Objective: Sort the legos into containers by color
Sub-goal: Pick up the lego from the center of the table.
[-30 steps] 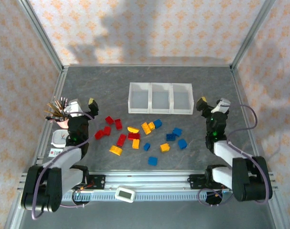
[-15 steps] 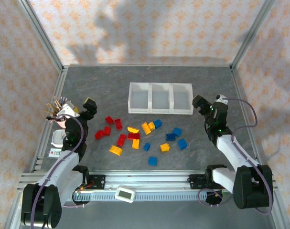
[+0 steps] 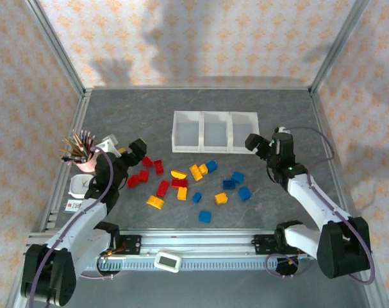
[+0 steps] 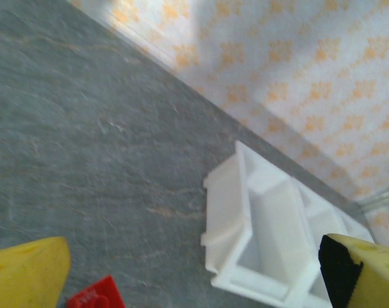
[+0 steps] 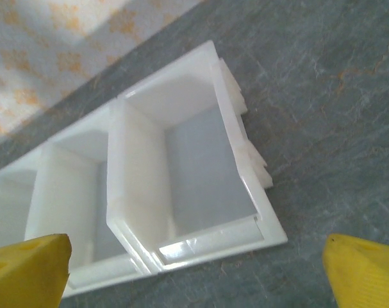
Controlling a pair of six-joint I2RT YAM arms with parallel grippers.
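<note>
Red, blue and yellow-orange legos (image 3: 181,183) lie scattered on the grey table, in front of the three joined white containers (image 3: 215,131). My left gripper (image 3: 133,152) hangs open just left of the red bricks (image 3: 146,162). Its wrist view has one red lego (image 4: 95,296) by the left fingertip (image 4: 27,273) and the containers (image 4: 258,237) ahead. My right gripper (image 3: 255,144) is open beside the right container's front corner. Between its yellow fingertips (image 5: 367,269) the wrist view looks into the white bins (image 5: 181,192), which hold nothing that I can see.
A pink cup of pencils (image 3: 79,154) stands at the left edge behind the left arm, with a small white object (image 3: 79,186) below it. The blue bricks (image 3: 238,179) lie toward the right. A white device (image 3: 167,260) sits on the front rail.
Both arms have swung inward. The left gripper moved right toward the red bricks, and the right gripper moved left toward the right container. Both stayed open.
</note>
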